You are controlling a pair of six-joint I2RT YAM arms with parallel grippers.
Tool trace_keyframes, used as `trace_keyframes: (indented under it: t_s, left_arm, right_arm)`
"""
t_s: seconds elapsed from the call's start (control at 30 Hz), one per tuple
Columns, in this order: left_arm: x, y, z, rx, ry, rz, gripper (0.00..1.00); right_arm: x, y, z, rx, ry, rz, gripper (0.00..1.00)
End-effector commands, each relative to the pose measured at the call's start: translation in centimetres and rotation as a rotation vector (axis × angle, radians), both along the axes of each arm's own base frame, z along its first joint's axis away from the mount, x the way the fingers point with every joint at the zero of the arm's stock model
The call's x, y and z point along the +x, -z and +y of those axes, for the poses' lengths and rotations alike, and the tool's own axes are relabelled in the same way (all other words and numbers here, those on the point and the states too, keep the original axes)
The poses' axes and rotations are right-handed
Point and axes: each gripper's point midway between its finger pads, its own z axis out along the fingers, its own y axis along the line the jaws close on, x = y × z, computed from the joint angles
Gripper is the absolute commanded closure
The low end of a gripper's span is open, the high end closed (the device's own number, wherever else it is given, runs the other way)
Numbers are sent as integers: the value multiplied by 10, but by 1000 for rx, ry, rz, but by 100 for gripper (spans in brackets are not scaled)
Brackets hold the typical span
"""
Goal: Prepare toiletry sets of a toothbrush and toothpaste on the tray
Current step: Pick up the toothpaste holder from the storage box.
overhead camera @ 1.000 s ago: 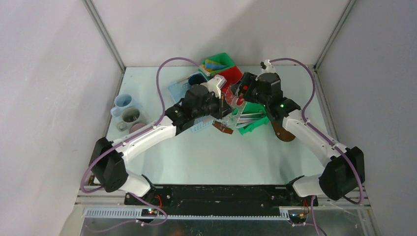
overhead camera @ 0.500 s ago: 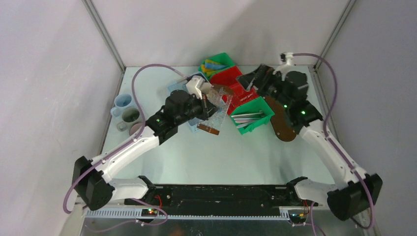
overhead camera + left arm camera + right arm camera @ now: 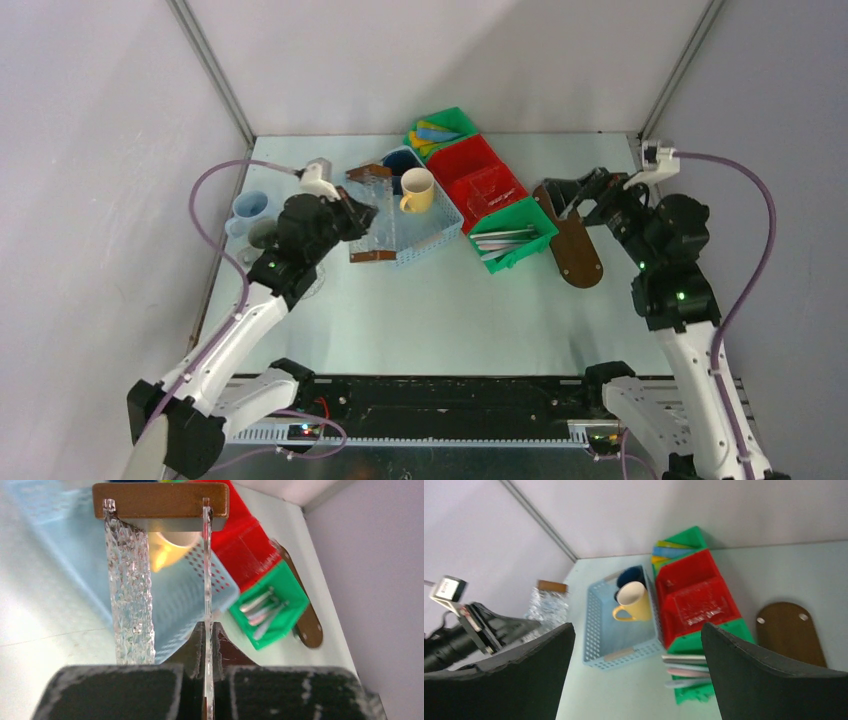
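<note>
Left gripper (image 3: 208, 636), clamped on a clear rack (image 3: 131, 590), has carried it left to over the basket's (image 3: 430, 240) left side. Right gripper (image 3: 636, 630), wide and empty, has swung right to the tray's (image 3: 580, 255) far end; the tray lies beside the green bin (image 3: 540, 218). Cream mug (image 3: 418, 190) stands in the basket.

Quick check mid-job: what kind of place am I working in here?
Likely a lab test cell, not a home: plain walls on metal posts box in the table, with supplies sorted in plastic bins.
</note>
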Motion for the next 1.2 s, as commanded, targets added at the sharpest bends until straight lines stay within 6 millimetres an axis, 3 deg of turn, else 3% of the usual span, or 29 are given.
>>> trace_keyframes:
  t_s: [0.0,0.13,0.17,0.2,0.43,0.57,0.83,1.17]
  left_arm:
    - [18,-32,46,-102,-192,-87,100]
    - [35,-31,78,-145,-300,-82,100]
    - [40,-31,82,-164,-317,-82,100]
    - [47,-33,91,-177,-347,-94,100]
    - [89,-2,137,-199,-547,-26,100]
    - [108,17,152,-188,-607,5,100]
    - [140,52,157,-222,-608,32,100]
    - [155,82,144,-304,-528,31,100]
  right_arm:
    - [-14,26,-34,-143,150,16,1]
    - [-26,46,-66,-203,303,10,1]
    - [-32,42,-76,-201,352,-19,1]
    - [-32,53,-80,-219,372,-10,1]
    - [-54,63,-112,-263,527,-96,1]
    - [-62,68,-123,-296,587,-128,1]
    - [-72,73,-130,-309,625,-187,1]
    - [-72,76,-128,-309,619,-203,1]
